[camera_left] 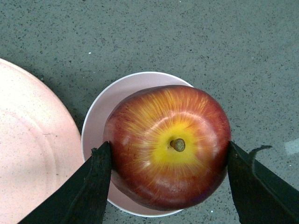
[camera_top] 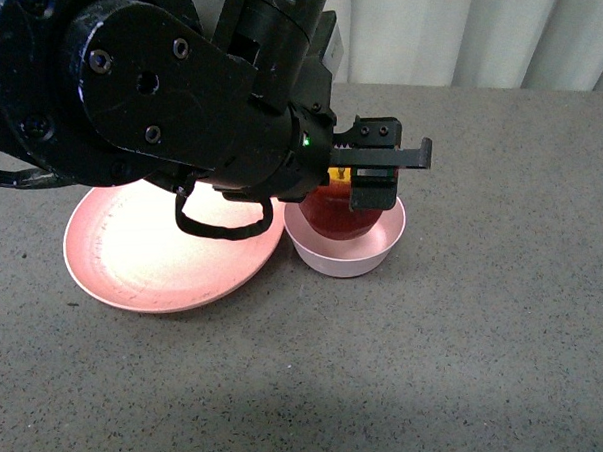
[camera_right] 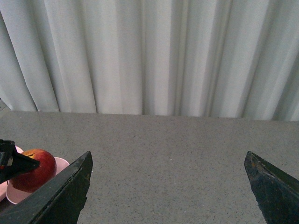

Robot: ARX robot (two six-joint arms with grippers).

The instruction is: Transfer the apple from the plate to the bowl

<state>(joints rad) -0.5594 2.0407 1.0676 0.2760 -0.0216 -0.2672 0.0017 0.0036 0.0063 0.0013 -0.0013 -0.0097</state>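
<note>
Now apple (camera_left: 168, 147) is clamped by left gripper (camera_left: 169, 163), partly inside bowl (camera_left: 100, 116); it should be lowered centred, then released gently. Right gripper (camera_right: 168, 156) is spread, empty.

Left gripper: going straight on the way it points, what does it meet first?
The bowl: the left gripper points down with the apple between its fingers, directly over it; remaining gap unclear.

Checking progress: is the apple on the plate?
No, the apple is in the bowl, gripped by the left claw, beside the plate.
</note>
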